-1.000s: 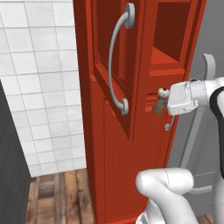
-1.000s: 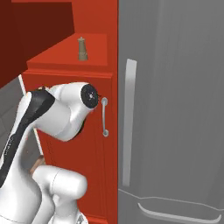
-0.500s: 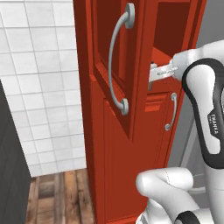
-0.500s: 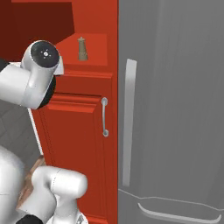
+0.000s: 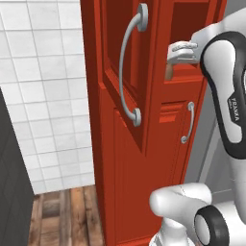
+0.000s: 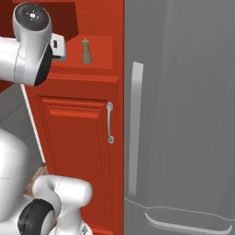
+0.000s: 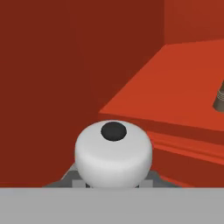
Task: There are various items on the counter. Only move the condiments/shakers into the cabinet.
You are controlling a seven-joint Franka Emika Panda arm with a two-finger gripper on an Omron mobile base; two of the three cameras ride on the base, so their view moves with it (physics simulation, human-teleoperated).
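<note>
The brown shaker with white ball top [image 7: 113, 153] is gripped in the closed hand [image 5: 178, 54], seen end-on in the hand view: a smooth, glossy white dome with one round black hole at its crown. In the left base view a sliver of its brown turned-wood body shows below the hand, long axis upright. It is at the front edge of the red shelf [image 6: 98, 62], just outside the open cabinet [image 5: 144, 158]. The tan mill-shaped shaker [image 6: 86, 51] stands upright on that shelf, well apart. The door's curved grey metal bar handle [image 5: 126, 67] runs vertically.
</note>
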